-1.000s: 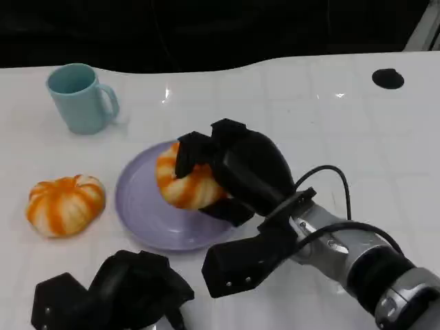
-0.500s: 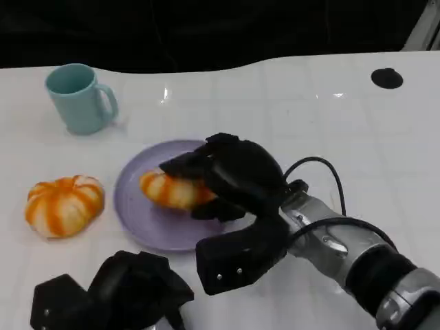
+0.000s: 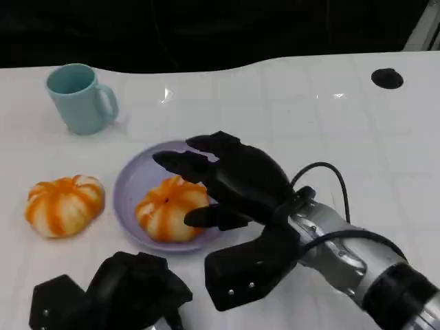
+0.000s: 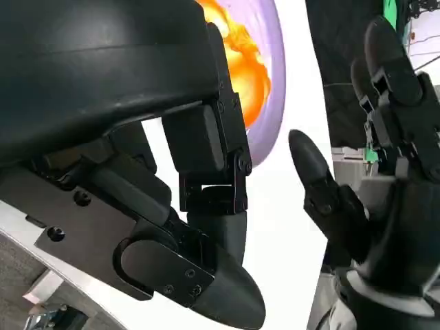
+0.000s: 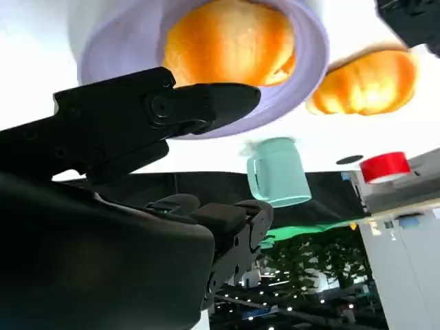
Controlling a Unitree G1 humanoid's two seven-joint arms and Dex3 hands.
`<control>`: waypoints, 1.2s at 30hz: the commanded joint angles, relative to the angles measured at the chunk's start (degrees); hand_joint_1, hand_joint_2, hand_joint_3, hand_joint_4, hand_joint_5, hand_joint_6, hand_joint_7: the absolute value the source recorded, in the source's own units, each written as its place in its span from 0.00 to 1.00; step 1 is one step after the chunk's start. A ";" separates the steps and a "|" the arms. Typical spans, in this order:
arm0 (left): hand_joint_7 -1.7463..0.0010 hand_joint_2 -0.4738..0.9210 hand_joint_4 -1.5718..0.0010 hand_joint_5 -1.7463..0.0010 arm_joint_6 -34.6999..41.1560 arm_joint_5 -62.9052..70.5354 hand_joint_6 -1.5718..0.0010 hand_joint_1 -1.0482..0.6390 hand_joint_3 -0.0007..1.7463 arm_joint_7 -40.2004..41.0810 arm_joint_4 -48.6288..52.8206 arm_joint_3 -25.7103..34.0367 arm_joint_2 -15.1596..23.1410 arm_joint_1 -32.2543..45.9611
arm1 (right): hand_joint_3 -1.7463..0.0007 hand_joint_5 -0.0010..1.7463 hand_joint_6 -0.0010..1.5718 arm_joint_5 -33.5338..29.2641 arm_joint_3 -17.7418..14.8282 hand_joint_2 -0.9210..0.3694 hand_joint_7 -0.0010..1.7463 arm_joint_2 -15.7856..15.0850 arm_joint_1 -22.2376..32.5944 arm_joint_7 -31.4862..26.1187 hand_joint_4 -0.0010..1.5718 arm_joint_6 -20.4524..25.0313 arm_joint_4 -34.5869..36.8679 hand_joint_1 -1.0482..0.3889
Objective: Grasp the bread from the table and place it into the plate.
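Note:
An orange-and-white striped bread (image 3: 168, 210) lies on the lilac plate (image 3: 137, 182), toward its near side. My right hand (image 3: 230, 182) hovers just right of it with its fingers spread and nothing held; a fingertip is close to the bread's right side. The right wrist view shows the bread (image 5: 230, 41) inside the plate (image 5: 302, 75) beyond my open fingers (image 5: 172, 113). My left hand (image 3: 117, 295) rests low at the table's near edge, fingers curled, holding nothing. In the left wrist view the bread (image 4: 244, 69) and the plate (image 4: 271, 103) lie past that hand (image 4: 137, 137).
A second striped bread (image 3: 64, 204) sits on the table left of the plate. At the far left stands a light blue mug (image 3: 79, 97). A small black disc (image 3: 387, 78) lies at the far right. The table's right half is bare white surface.
The bread went down from my right hand's grip onto the plate and now lies free. The hand's fingers have spread apart and drawn slightly right.

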 commanded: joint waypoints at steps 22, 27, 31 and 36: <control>0.72 0.93 0.06 0.43 0.03 -0.15 0.00 0.00 0.00 0.56 -0.36 0.13 0.40 -0.01 | 0.81 0.62 0.53 26.49 -15.86 0.05 0.25 -7.33 23.37 8.61 0.39 -19.20 -15.92 0.52; 0.73 0.93 0.06 0.43 -0.11 -0.14 0.00 0.00 0.01 0.52 -0.23 0.08 0.31 -0.15 | 0.51 0.74 0.48 29.78 -18.72 0.25 0.47 -8.48 27.90 11.32 0.42 -20.53 -17.32 0.54; 0.73 0.92 0.07 0.43 0.32 -0.19 0.00 0.00 0.00 0.59 -0.43 0.02 0.24 -0.25 | 0.37 0.92 0.42 34.85 -20.95 0.34 0.71 -8.99 31.81 15.23 0.43 -19.87 -19.31 0.58; 0.73 0.92 0.06 0.43 1.18 -0.08 0.00 0.00 0.00 0.95 -1.01 -0.04 0.17 -0.13 | 0.33 1.00 0.41 37.17 -23.29 0.32 0.83 -9.21 34.79 17.38 0.48 -20.69 -20.18 0.58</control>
